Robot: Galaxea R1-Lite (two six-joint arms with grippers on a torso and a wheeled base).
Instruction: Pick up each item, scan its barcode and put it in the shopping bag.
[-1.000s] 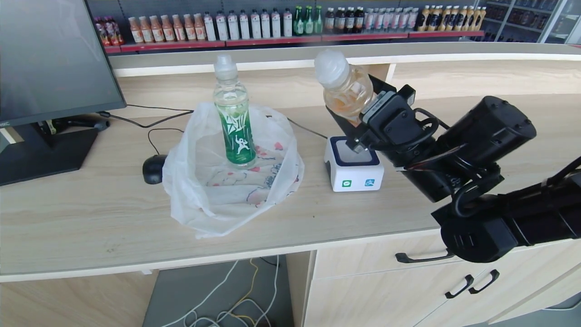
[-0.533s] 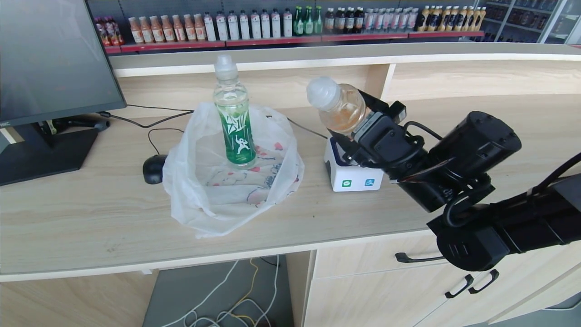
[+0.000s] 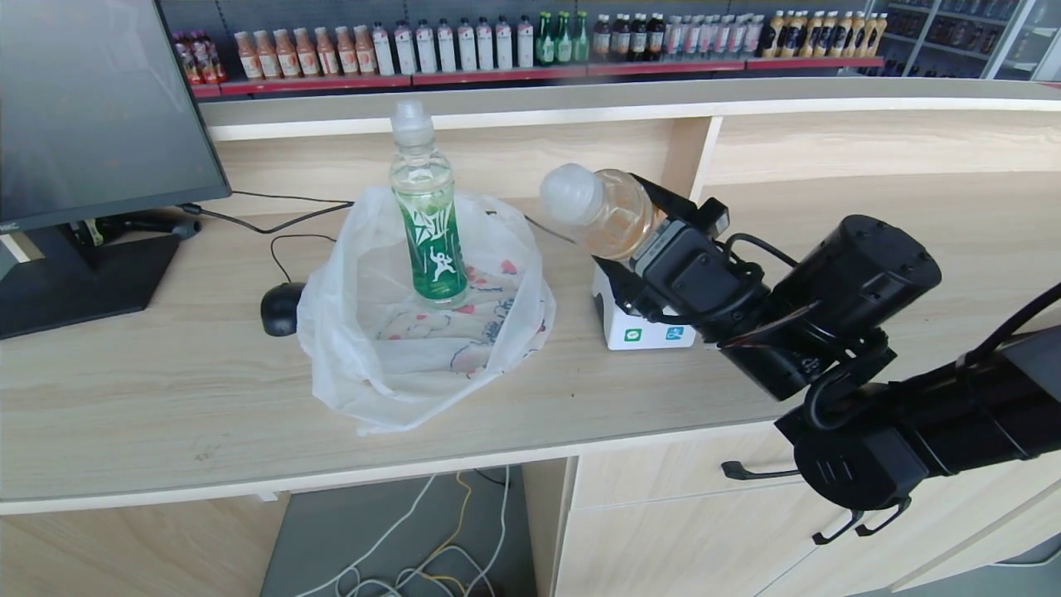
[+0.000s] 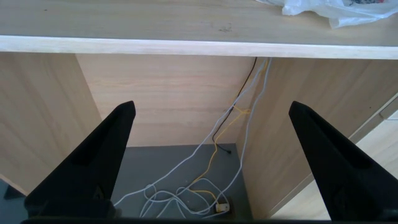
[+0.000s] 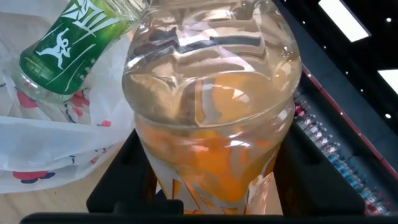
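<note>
Right gripper (image 3: 622, 224): clamped on orange bottle (image 3: 615, 214), its cap (image 3: 570, 192) past the fingertips.
Bag (image 3: 365, 332): beyond the cap.
Left gripper (image 4: 211, 107): fingers apart.

The right gripper (image 3: 634, 234) is carrying the bottle (image 3: 609, 214) left and down, away from its higher spot above the scanner (image 3: 642, 333) and toward the bag (image 3: 373, 365). The bottle is tipping further over, its cap leaning more to the bag side. The arm is sliding across the scanner, now covering its top.
</note>
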